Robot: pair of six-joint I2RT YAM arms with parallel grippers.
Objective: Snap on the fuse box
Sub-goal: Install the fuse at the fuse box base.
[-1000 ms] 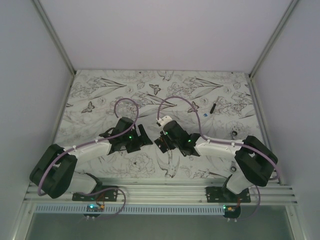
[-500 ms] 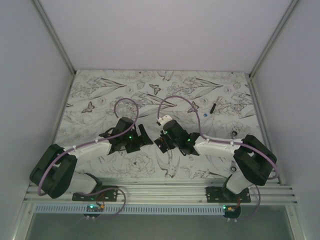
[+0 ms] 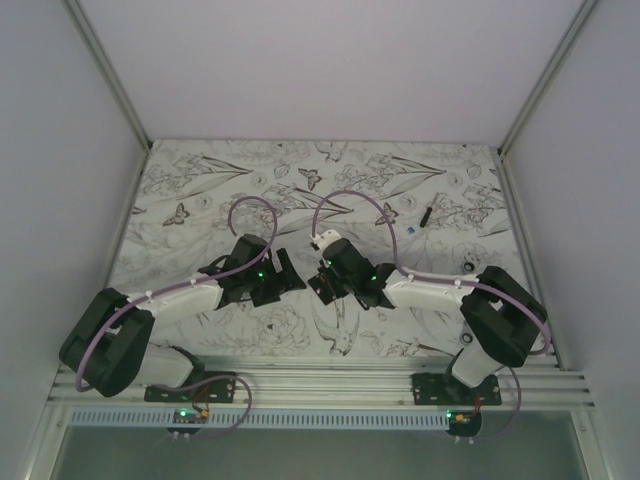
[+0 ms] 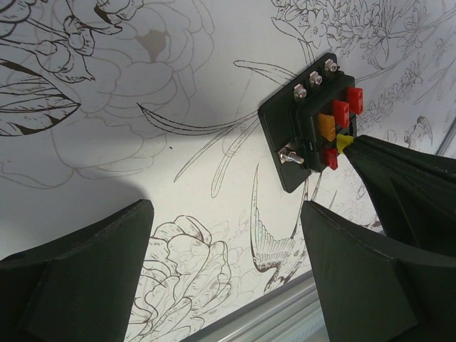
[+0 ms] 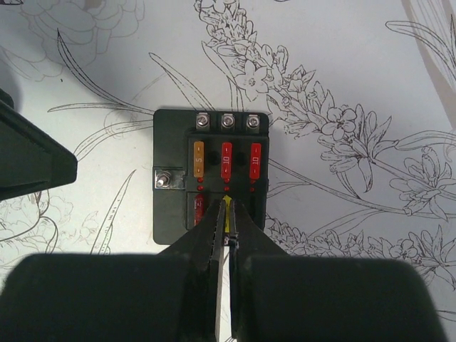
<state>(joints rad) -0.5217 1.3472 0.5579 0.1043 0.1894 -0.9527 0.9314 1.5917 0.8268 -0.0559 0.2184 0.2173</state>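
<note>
Fuse box [image 5: 211, 182] lies flat on the floral table [image 5: 107, 71]. Right gripper [image 5: 226, 222] directly over its lower row, jaws pinching a yellow fuse [image 5: 226, 212]. Left gripper [image 4: 226, 214] spread wide, box beyond its fingertips, apart.

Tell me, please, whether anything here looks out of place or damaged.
Nothing looks damaged or spilled. The fuse box lies flat and uncovered. One yellow fuse is pinched in the right gripper at the lower row, not visibly seated. A thin black bar and a small blue piece lie loose at far right.
</note>
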